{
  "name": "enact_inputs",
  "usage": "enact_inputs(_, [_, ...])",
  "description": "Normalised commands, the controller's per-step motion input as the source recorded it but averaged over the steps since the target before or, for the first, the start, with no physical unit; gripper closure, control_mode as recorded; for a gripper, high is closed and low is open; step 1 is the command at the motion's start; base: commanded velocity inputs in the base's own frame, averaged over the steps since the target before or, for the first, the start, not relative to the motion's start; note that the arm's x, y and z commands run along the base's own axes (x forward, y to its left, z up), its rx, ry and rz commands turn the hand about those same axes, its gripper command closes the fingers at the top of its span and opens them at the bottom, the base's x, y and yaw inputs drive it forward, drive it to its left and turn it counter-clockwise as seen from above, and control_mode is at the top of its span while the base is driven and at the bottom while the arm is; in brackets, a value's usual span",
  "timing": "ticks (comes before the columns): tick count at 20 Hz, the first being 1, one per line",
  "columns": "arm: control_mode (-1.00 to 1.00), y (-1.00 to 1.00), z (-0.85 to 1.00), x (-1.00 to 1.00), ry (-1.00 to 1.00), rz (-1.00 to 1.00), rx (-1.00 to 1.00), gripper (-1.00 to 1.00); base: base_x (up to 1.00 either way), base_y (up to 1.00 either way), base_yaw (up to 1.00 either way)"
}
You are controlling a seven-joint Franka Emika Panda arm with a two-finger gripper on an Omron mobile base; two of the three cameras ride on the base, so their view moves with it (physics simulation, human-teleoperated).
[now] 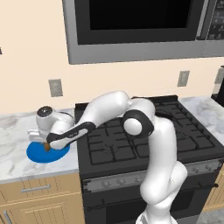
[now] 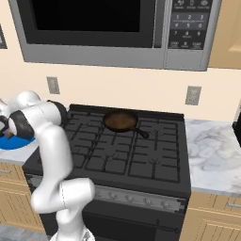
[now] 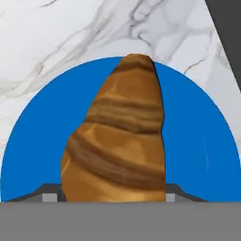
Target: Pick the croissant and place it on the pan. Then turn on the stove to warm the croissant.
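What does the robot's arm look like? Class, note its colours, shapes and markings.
The arm is glossy white, built of rounded tubular links with dark grey joint bands and a round white cap at the elbow. No cables or lettering are visible. The pincer end is white and light grey.

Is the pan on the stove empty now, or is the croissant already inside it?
Empty. The pan shows a bare inside on the stove, while the croissant is over the blue plate on the counter.

Blue plate [image 1: 37, 154] on marble counter [image 1: 13, 131], steel microwave [image 2: 94, 33] above, wall outlets [image 1: 55, 87]
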Motion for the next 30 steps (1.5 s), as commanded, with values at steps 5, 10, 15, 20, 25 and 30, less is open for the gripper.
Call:
enact_inputs(5, [-1.00,-0.34,0.82,-0.24,-0.31,0.00,0.00,1.00,0.00,0.00,0.00])
enact_inputs(10, [-1.00,-0.50,0.73,-0.21,-0.17,0.00,0.00,1.00,0.00,0.00,0.00])
enact_inputs(15, [-1.00,-0.69,0.63,-0.24,-0.03,0.00,0.05,1.00,0.00,0.00,0.00])
enact_inputs(20, [-1.00,-0.75,0.68,-0.21,0.00,0.00,0.08,1.00,0.00,0.00,0.00])
enact_inputs(25, [-1.00,-0.83,0.57,-0.24,0.00,-0.05,0.09,1.00,0.00,0.00,0.00])
enact_inputs(30, [-1.00,-0.83,0.32,-0.25,0.00,-0.12,0.05,1.00,0.00,0.00,0.00])
